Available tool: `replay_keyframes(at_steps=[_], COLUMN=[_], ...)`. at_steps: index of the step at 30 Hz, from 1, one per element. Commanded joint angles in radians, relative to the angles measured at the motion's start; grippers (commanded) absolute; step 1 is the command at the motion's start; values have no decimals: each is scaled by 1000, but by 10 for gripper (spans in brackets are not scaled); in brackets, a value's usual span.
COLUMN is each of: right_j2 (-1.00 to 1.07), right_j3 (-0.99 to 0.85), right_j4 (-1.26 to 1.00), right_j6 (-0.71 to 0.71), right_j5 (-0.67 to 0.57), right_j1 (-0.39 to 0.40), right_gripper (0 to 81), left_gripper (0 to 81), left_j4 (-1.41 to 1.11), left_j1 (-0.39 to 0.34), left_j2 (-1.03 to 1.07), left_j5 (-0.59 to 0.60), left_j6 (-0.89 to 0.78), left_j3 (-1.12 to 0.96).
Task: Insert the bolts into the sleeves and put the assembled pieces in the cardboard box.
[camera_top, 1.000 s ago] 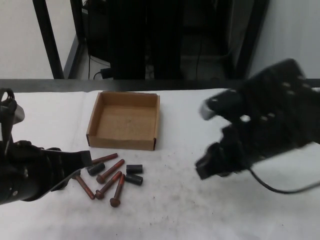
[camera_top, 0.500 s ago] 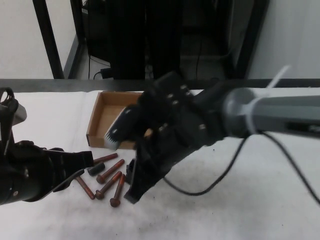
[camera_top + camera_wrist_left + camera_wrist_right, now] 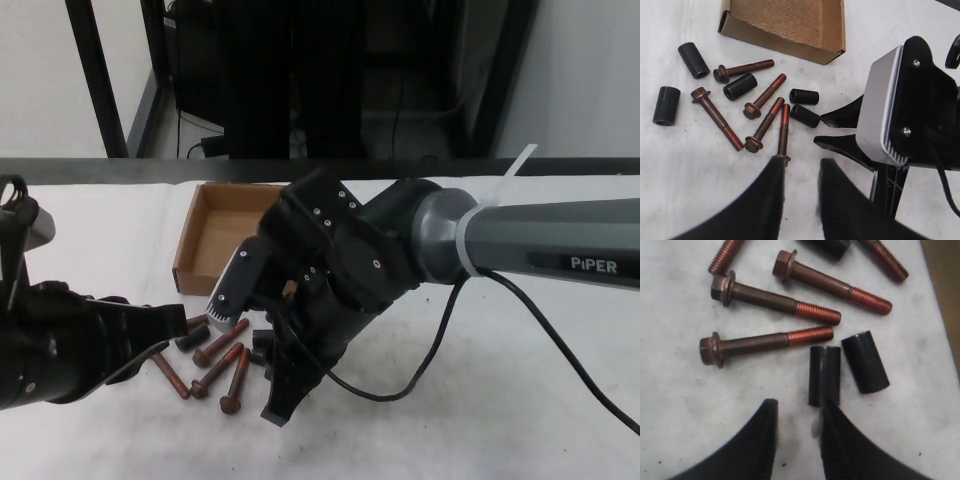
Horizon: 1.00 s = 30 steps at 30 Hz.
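Several copper-coloured bolts (image 3: 765, 96) and short black sleeves (image 3: 740, 86) lie loose on the white bench in front of the cardboard box (image 3: 785, 45), which holds nothing. My right gripper (image 3: 280, 400) points down at the near right edge of the pile. It is open, its tips (image 3: 819, 129) just beside a pair of sleeves (image 3: 805, 115). In its own wrist view the right gripper (image 3: 795, 407) has one finger next to a lying sleeve (image 3: 824, 375), with bolts (image 3: 765, 342) beyond. My left gripper (image 3: 802, 162) hovers open over the pile's left side, holding nothing.
The box (image 3: 195, 283) stands at the back of the bench, behind the pile. The right arm's thick body (image 3: 370, 260) hangs over the bench centre and covers part of the box. White bench surface stretches to the right and front.
The right arm swung in from the right side of the bench and came down over the bolts and sleeves. The left arm stayed where it was.
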Motion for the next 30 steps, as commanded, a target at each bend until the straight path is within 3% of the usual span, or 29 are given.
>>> replay_keyframes(at_steps=[1,7,20,30], right_j2=[11,14,20,72], right_j3=[-15,-15,-15,-20], right_j4=[0,-8,-71,-66], right_j6=[-11,-104,-153,-164], right_j5=[3,3,6,29], right_j1=[-1,3,22,22], right_gripper=[284,284,284,284], left_gripper=[243,243,243,243], left_j4=[-3,-3,-3,-3], left_j1=[0,0,12,153], left_j2=[-12,-12,-12,-12], left_j5=[1,1,1,107], left_j6=[5,5,1,1], left_j3=[-10,-10,-10,-10])
